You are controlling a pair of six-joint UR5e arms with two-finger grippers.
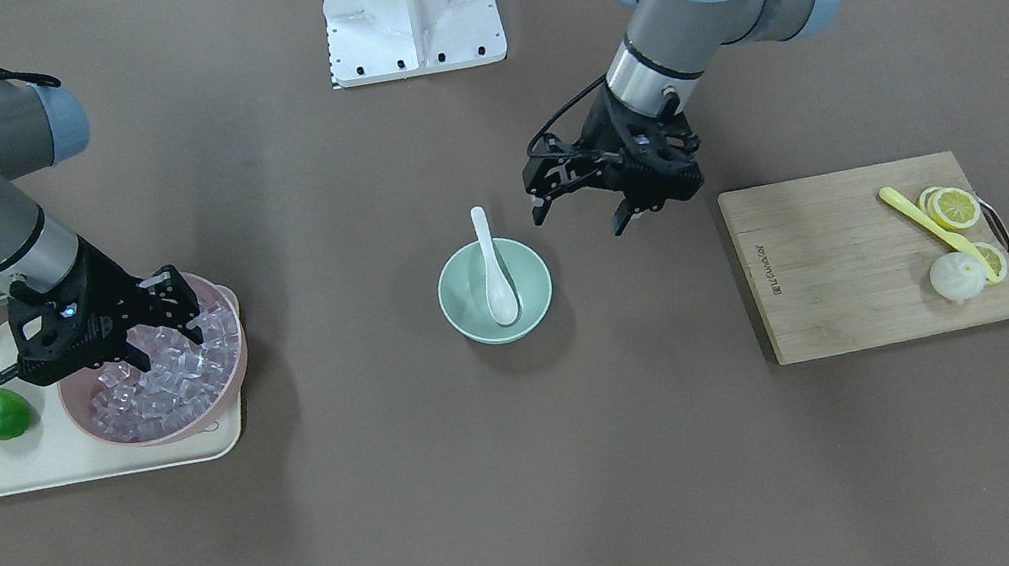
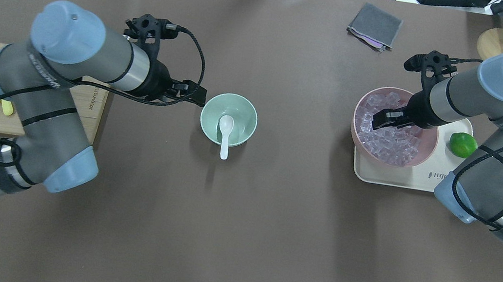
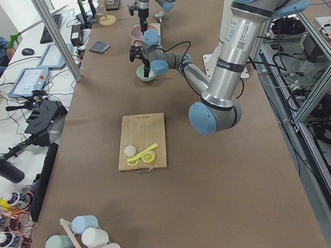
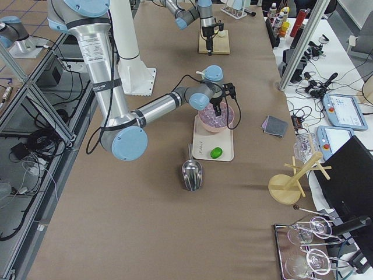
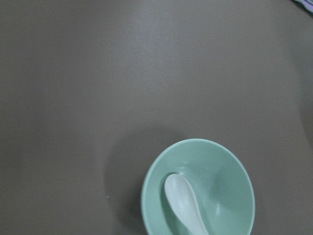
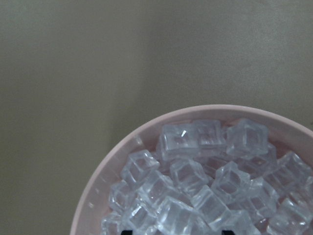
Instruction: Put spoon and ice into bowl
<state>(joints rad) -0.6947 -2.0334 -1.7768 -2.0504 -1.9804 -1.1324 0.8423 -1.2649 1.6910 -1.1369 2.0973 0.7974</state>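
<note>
Ice (image 1: 167, 387) is what the right hand (image 1: 167, 338) is set up for. Its fingers are spread wide and hold nothing, tips pointing down into the heap of clear cubes, a spread that looks meant to straddle a single cube; whether a tip touches one I cannot tell. That heap fills the pink bowl (image 2: 393, 164), which sits on a cream tray (image 1: 47, 462) beside a lime (image 1: 2, 414). In the overhead view this is at 3 o'clock from the mint-green bowl (image 2: 241, 110) and well apart from it. The right forearm slants down over the pink bowl's rim, the wrist bent so the hand dips steeply. The left hand (image 1: 581, 220) is also wide and empty, hovering just beside the mint-green bowl at its 9 o'clock, the arm folded back over the cutting board (image 1: 847, 269). The spoon (image 2: 226, 130) already lies with its scoop in the mint-green bowl's hollow and its handle leaning out over the rim at 6 o'clock, propped there because the handle outreaches the wall. No cube shows inside this bowl, so the spoon half of the job looks done and the ice half is not yet done. The bowl stands mid-surface (image 1: 536, 480), between the two arms.
</note>
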